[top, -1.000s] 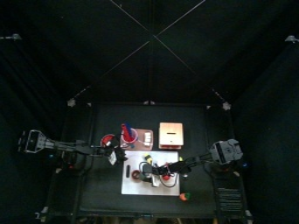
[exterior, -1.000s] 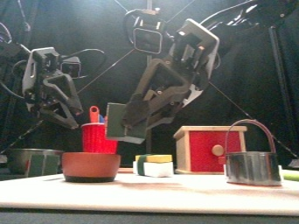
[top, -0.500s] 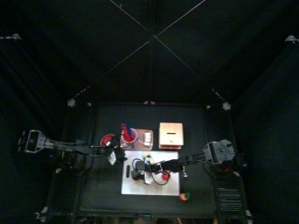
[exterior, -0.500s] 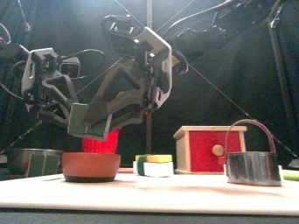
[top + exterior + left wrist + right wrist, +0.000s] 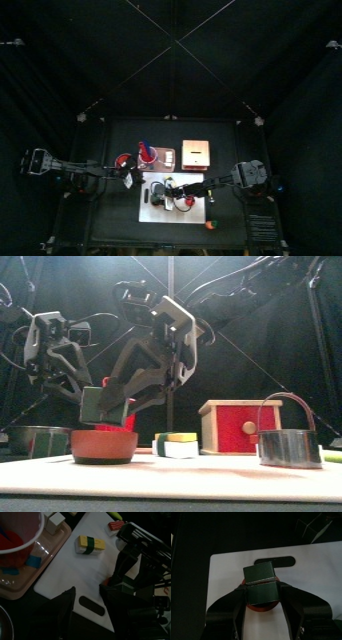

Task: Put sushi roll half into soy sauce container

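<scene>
My right gripper (image 5: 260, 587) is shut on a dark green sushi roll half (image 5: 259, 574). It holds the half just above a red-brown soy sauce bowl (image 5: 262, 607) that stands on a white cutting board (image 5: 228, 587). In the front view the roll half (image 5: 95, 406) hangs a little above the bowl (image 5: 103, 444), with the right gripper (image 5: 102, 416) slanting down from the right. My left gripper (image 5: 91, 604) is open and empty, low over the board's slotted end.
A yellow, green and white sushi piece (image 5: 175, 444) lies on the board beside the bowl. A red cup (image 5: 123, 418) stands behind it. A red wooden box (image 5: 243, 426) and a metal pot (image 5: 291, 443) stand at the right, and a metal container (image 5: 38, 439) at the left.
My right gripper has swung left with the roll half, from above the middle of the board to just over the bowl. The left arm has not moved.
</scene>
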Motion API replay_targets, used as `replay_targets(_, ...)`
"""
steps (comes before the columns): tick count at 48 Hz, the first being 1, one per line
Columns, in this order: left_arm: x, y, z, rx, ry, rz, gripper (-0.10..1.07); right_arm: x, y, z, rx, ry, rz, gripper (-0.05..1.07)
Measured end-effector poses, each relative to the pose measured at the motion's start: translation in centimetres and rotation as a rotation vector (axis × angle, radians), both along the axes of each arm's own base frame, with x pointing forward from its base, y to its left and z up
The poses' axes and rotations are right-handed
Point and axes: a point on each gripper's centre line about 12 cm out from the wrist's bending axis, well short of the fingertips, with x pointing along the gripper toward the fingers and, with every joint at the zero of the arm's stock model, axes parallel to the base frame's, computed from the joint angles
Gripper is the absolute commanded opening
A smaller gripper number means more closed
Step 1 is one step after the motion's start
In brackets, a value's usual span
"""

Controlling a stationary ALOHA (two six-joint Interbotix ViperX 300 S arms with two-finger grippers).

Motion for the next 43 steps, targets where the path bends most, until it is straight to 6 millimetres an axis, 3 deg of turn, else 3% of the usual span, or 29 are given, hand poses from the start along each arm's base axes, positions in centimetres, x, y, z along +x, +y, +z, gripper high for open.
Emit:
replay_targets(11,0.0,0.0,0.0,-0.001,0.0,0.001,0.82,-0.1,0.0,-0.1,-0.003,0.009,0.0,0.92)
replay_targets(31,0.0,0.0,0.0,-0.001,-0.002,0.001,0.82,-0.1,0.0,-0.1,-0.014,0.007,0.008,0.93)
replay_targets(43,0.0,-0.1,0.0,0.001,0.0,-0.004,0.82,-1.2,-0.3,3.4,-0.007,-0.054,0.005,0.93)
